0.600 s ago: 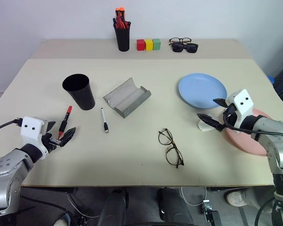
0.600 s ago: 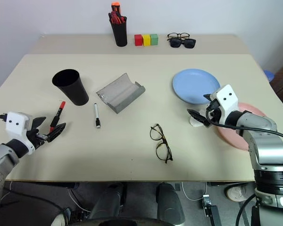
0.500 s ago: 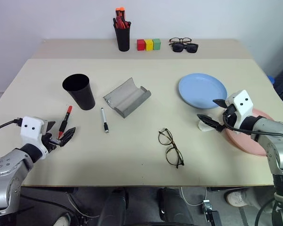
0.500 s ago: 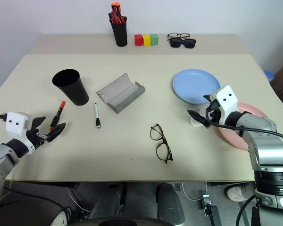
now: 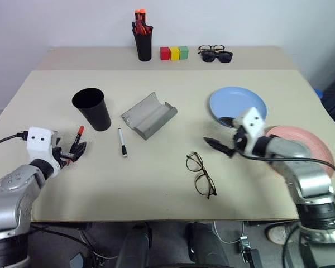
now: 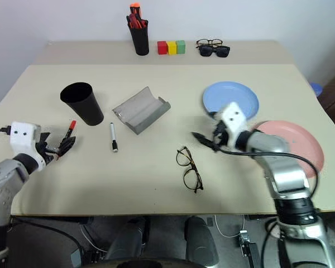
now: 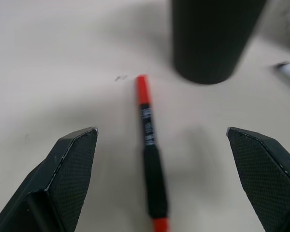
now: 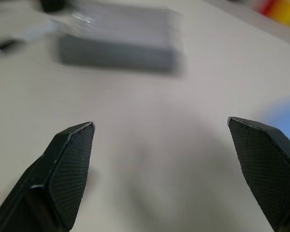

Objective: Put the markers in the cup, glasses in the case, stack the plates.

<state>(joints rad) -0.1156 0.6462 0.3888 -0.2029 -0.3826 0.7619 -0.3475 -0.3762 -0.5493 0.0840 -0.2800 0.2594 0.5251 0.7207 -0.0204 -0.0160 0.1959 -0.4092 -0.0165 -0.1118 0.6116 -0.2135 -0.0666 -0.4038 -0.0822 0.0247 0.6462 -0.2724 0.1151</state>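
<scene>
Since the earlier frame, right end effector (image 5: 219, 146) shifts from the pink plate (image 5: 307, 146) toward the glasses (image 5: 201, 175), spread, empty. Left end effector (image 7: 162, 159), spread, straddles the red-ended marker (image 7: 150, 150) lying on the desk (image 5: 156, 184), cup (image 7: 212, 34) just beyond. Next: lower, pinch the marker.

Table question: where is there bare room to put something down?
The near table edge, left of the glasses, is bare, as is the strip between the grey case and blue plate. It is crowded around the black cup, both markers and the left hand.
</scene>
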